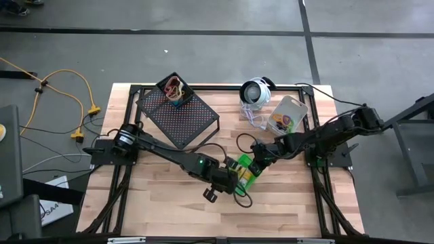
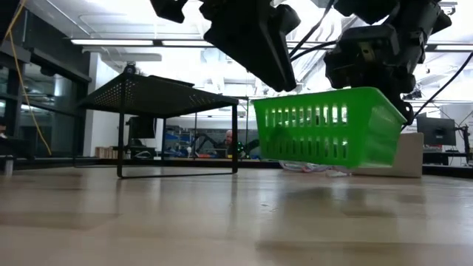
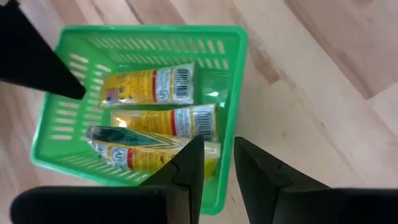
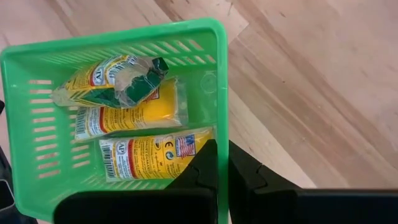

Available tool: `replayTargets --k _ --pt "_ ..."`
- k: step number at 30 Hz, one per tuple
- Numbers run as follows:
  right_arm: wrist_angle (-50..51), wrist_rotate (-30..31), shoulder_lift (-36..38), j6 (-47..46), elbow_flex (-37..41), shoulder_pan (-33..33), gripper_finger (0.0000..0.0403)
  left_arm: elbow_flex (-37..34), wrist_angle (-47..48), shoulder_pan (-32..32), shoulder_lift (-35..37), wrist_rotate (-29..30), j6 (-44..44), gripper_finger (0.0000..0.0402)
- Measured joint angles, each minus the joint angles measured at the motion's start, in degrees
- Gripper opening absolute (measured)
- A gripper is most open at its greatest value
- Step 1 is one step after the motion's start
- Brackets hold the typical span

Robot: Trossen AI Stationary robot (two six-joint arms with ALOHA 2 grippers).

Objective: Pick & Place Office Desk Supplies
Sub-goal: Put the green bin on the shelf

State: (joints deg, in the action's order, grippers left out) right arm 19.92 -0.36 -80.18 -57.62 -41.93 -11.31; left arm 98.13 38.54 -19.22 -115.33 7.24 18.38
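Looking down from the high view: both arms meeting mid-bench over the green bin (image 1: pixel 245 174), left pincer (image 1: pixel 234 181) at its near side, right pincer (image 1: pixel 256 165) at its far side; mesh rack (image 1: pixel 178 112) with a cup of coloured loops (image 1: pixel 175 89) at the back left, round device (image 1: pixel 255 91) and a clear bin (image 1: pixel 285 115) at the back right, all well apart from the action. Turning to the low view: green bin (image 2: pixel 325 125) hanging tilted above the bench (image 2: pixel 236 222), touching nothing below, evidently carried by its rim. Turning to the left wrist view: left pincer (image 3: pixel 217 165) slightly parted, straddling the bin rim (image 3: pixel 214 196) but showing a gap, so whether gripping cannot be told; three yellow packets (image 3: pixel 155 121) lying inside the bin. Turning to the right wrist view: right pincer (image 4: pixel 222 165) closed tight on the bin wall (image 4: pixel 221 87), bearing the load; yellow packets (image 4: pixel 134 115) stacked within, the farthest one torn open. Probably mid-transfer, rim hold chosen to keep the contents level enough not to spill.
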Motion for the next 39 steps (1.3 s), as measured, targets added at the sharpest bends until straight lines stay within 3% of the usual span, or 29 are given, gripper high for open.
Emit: replayTargets --k 39 --pt "-7.1 -1.5 0.0 0.9 0.0 0.1 0.0003 0.0 0.4 0.0 0.0 -4.4 -1.8 0.0082"
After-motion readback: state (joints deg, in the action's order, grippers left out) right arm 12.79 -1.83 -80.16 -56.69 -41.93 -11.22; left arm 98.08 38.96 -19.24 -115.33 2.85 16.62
